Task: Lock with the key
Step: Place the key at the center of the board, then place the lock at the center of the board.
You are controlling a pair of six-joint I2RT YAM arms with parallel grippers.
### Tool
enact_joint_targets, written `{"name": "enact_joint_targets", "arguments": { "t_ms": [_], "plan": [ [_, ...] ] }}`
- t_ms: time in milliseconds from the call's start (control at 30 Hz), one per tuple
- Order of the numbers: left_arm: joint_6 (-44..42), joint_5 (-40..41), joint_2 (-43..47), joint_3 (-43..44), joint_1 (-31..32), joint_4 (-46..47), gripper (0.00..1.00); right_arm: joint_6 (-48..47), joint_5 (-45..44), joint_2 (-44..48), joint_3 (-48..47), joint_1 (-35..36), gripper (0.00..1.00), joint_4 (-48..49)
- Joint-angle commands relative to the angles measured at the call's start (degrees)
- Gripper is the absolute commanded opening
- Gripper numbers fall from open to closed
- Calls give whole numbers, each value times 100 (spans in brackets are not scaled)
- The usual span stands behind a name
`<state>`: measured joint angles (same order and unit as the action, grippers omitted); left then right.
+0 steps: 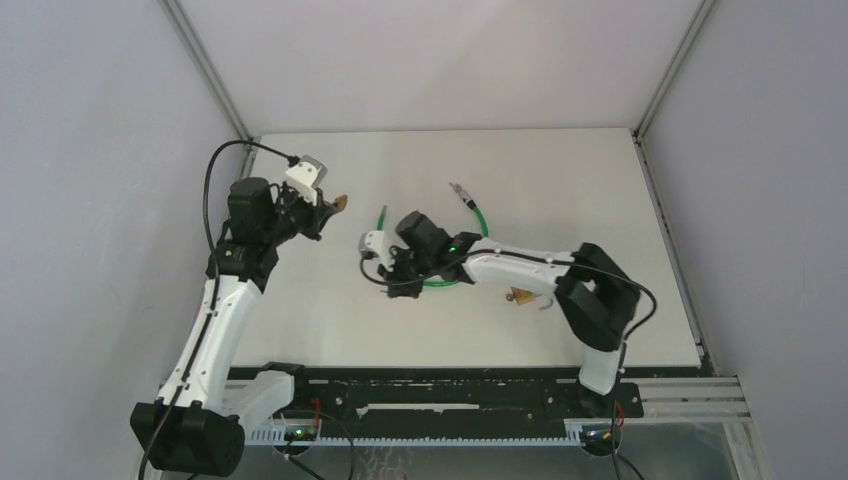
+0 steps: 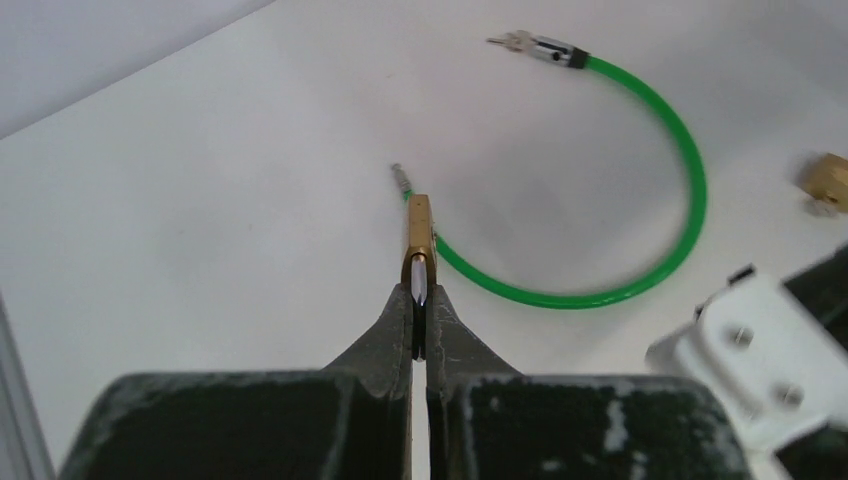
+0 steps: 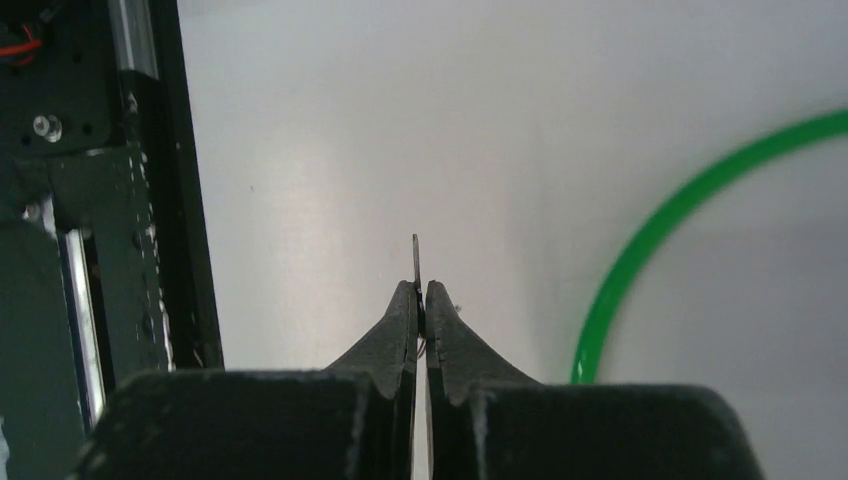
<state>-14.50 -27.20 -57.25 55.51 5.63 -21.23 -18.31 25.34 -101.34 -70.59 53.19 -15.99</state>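
Surface: white flat table top (image 1: 300, 320), w/ curved green plastic-coated cable (image 2: 690, 190) lying mid-table. L gripper (image 2: 419, 300), raised at far left, jaws clamped on flat brass lock body (image 2: 419, 235) seen edge-on. R gripper (image 3: 420, 295), beside cable, jaws pinched on thin dark metal key blade (image 3: 416, 260), tip protruding; small brass padlock (image 1: 518, 296) lies loose by R arm.

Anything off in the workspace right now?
Nothing damaged or spilled. One oddity: a second brass piece lies on the table by the right arm, apart from the brass lock in the left gripper. The green cable lies loose, both ends free. The right gripper pinches the key.
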Motion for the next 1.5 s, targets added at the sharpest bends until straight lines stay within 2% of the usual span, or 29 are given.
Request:
{"name": "enact_joint_targets", "arguments": {
  "t_ms": [0, 233, 300, 333, 467, 533, 633, 867, 1133, 1300, 1467],
  "plan": [
    [529, 889, 31, -8, -131, 438, 0, 432, -146, -736, -908, 431, 4, 127],
    [823, 1146, 61, -106, -368, 429, 0, 582, -389, -1917, -2042, 577, 9, -283],
    [820, 1116, 80, -140, -373, 436, 0, 549, -410, -2141, -2336, 562, 13, -423],
    [813, 1074, 83, -169, -374, 429, 0, 529, -418, -2211, -2434, 549, 17, -509],
    [690, 781, -43, -256, -371, 364, 0, 407, -200, -2079, -2403, 464, 49, -686],
    [571, 606, -191, -283, -372, 260, 0, 267, -35, -1833, -2224, 334, 59, -734],
    [334, 217, -474, -372, -370, 37, 0, -56, 213, -1305, -1768, 106, 65, -766],
    [148, -215, -1191, -574, -372, -434, 0, -382, 439, -74, -720, -903, 67, -1071],
    [357, -683, -2381, -302, -361, -1029, 1, -289, 572, 980, -292, -2046, 66, -1334],
    [434, -1083, -3216, -26, -361, -1332, 2, -853, -15, 1421, -213, -2246, 66, -1920],
    [492, -1165, -3615, 40, -361, -1371, 5, -874, -2, 1932, 153, -2605, 68, -2063]
  ]
}}
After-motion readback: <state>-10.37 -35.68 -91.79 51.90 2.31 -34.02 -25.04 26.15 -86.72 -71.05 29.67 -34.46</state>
